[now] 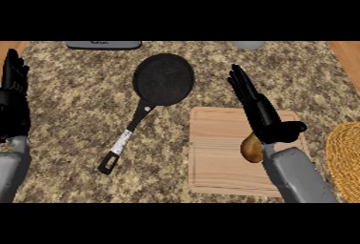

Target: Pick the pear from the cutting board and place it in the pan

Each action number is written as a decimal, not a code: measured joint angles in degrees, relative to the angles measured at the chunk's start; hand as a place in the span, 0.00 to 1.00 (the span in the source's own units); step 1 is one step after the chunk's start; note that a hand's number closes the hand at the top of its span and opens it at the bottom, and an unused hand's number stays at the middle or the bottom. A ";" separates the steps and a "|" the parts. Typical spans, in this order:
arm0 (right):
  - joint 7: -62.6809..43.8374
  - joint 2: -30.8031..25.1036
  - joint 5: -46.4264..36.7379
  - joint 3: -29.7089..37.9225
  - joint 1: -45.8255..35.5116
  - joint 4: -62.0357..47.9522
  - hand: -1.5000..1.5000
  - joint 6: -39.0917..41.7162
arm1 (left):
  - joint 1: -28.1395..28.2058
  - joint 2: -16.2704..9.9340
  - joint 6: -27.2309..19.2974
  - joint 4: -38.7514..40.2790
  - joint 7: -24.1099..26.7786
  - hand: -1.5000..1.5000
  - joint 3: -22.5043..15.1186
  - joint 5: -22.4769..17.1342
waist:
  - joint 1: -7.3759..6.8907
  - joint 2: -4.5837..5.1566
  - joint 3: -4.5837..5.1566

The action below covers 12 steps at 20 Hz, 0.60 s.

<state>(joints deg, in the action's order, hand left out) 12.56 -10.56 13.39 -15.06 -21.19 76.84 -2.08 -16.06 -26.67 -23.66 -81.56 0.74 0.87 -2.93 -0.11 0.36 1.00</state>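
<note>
Pear (250, 147) on board (218, 162), right of pan (164, 79)

Honestly nothing readable here. There's a dark smudge of lettering on the grey device (104, 45) just above the pan (164, 78), but it's way too blurry to make out. No other labels anywhere.

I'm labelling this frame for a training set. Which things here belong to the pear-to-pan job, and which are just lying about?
Part of the job:
- pear, on the cutting board
- pan, to the board's upper left
- right hand, open above the board beside the pear

Just lying about:
- woven mat at the right edge
- grey item at the top edge
- left hand, resting open at the left edge
</note>
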 measured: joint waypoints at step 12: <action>-7.44 -19.63 -14.15 8.10 4.25 4.61 0.00 -10.16 | 5.04 6.52 8.17 -3.64 -8.11 0.50 -2.81 -10.52 | 3.18 -1.41 -0.67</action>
<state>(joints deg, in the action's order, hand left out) 5.12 -30.20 -0.76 -6.96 -16.94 81.45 -12.25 -11.03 -20.14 -15.49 -85.20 -7.37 -1.95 -13.45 3.07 -1.05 0.33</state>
